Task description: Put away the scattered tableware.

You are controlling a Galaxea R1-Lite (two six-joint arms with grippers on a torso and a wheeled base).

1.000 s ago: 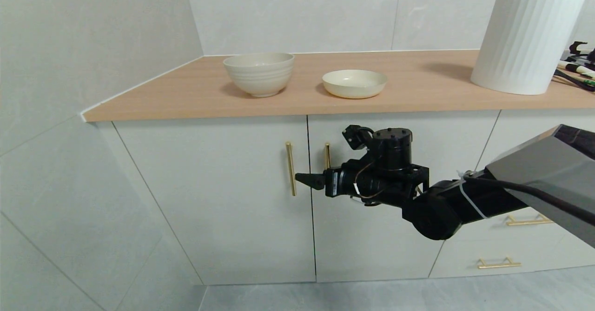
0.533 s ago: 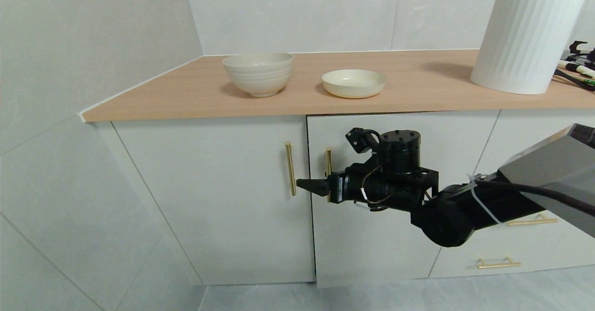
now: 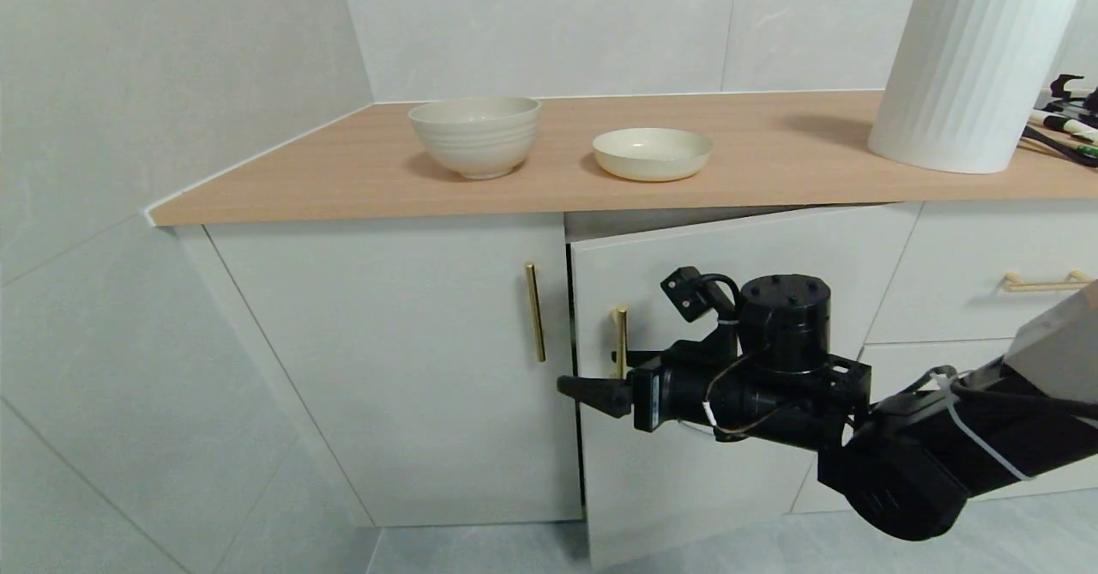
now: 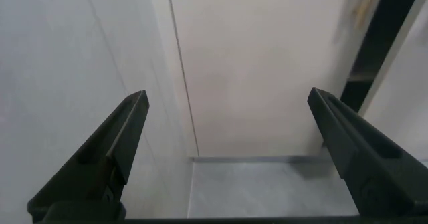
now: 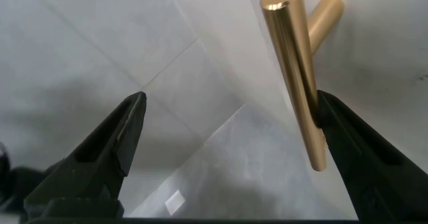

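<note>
A wooden counter (image 3: 772, 171) runs along pale tiled walls (image 3: 558, 25) into a corner, with a grey floor (image 3: 480, 552) below it. Under the counter sit pale cabinet fronts with slim gold pulls. The door (image 3: 729, 248) beneath the counter's middle stands ajar, with a dark gap showing along its top under the counter's edge. The door next to it, toward the counter's corner end, is flush.

My right pincer (image 3: 592, 388) is below the counter at the ajar door's handle (image 3: 619, 334). Its fingers are spread, not clenched, and the gold bar lies between them, close against one finger. My left pincer (image 4: 227, 100) is released too, its fingers wide apart with nothing between them.

The tableware is on the counter. A deep cream bowl (image 3: 474, 135) with faint ridges round its side stands upright toward the corner end. A shallow cream dish (image 3: 653, 153) lies nearer the counter's middle, apart from the bowl. At the counter's far end stands a tall white ribbed cylinder (image 3: 974, 72), with pens (image 3: 1068, 128) past it.
</note>
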